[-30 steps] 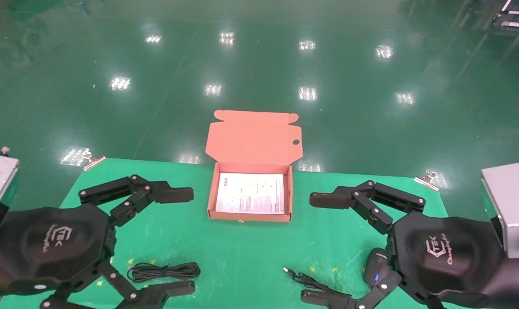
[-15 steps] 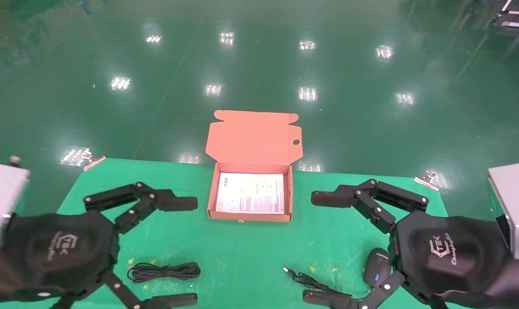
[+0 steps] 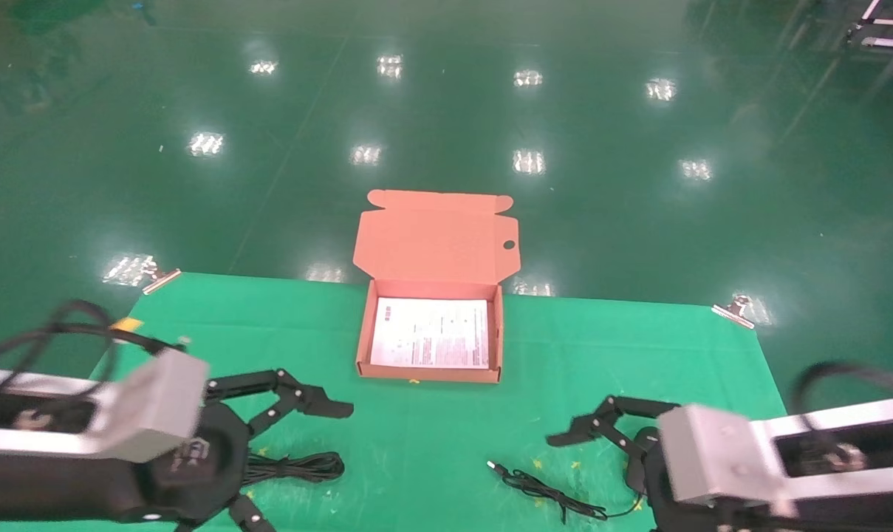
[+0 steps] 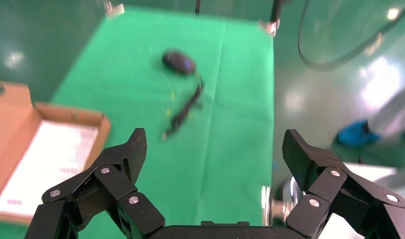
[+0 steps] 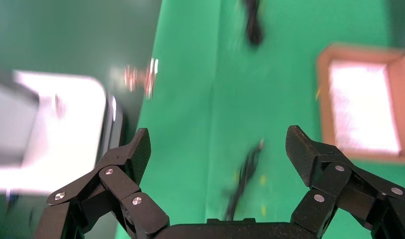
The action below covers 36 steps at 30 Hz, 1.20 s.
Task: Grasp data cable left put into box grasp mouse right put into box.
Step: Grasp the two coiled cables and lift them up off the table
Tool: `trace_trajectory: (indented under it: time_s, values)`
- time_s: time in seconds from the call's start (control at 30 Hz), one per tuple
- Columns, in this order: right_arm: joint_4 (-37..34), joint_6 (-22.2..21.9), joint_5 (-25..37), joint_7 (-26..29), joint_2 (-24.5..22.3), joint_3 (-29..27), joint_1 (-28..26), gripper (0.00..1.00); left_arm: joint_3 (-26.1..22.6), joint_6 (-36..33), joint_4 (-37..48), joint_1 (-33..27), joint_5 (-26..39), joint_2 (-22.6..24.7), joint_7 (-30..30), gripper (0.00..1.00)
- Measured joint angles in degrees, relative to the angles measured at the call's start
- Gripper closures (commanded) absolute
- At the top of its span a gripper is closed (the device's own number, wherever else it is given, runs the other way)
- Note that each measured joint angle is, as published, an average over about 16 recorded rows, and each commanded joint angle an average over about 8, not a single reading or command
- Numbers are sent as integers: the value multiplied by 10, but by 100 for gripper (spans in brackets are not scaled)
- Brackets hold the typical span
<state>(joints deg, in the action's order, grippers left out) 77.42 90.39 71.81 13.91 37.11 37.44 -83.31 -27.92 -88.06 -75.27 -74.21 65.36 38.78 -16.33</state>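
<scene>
The box [image 3: 499, 336] stands open at the middle back of the green mat, its lid [image 3: 435, 236] upright and a white printed sheet on its bottom. The data cable [image 3: 302, 467] lies bundled at the front left. My left gripper [image 3: 298, 462] hangs open high above it; the left wrist view [image 4: 215, 149] misses the cable. The mouse [image 4: 178, 62] lies at the front right, mostly hidden in the head view behind my open right gripper [image 3: 572, 480]. Its cord [image 3: 546, 489] trails left to a USB plug [image 3: 493, 466]. The right wrist view shows the gripper [image 5: 219, 144] over that cord [image 5: 244, 174].
Metal clips [image 3: 162, 279] [image 3: 734, 310] pin the mat at its back corners. Shiny green floor lies beyond the table's far edge. Small yellow marks [image 3: 538, 464] dot the mat near the cable and the cord.
Both arms have swung down and turned over, so their grey housings now face up. Both grippers have dropped toward the mat, left over the data cable, right over the mouse, still open.
</scene>
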Motion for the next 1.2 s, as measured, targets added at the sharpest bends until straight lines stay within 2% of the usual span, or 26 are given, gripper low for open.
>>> trace_trajectory:
  time_s: [0.27,0.5,0.87,1.2]
  values:
    - [2,-4,140,9,50,158,-104,0,-70,-6,6,-54,125,40,-16,0]
    - [3,-27,231,24,89,247,-134,0,-125,6,15,-73,231,77,-25,0]
    - [4,-101,320,47,110,293,-99,0,-176,59,63,-60,356,118,-41,0]
    - [2,-190,365,76,104,294,-46,0,-187,107,147,-49,402,142,-45,0]
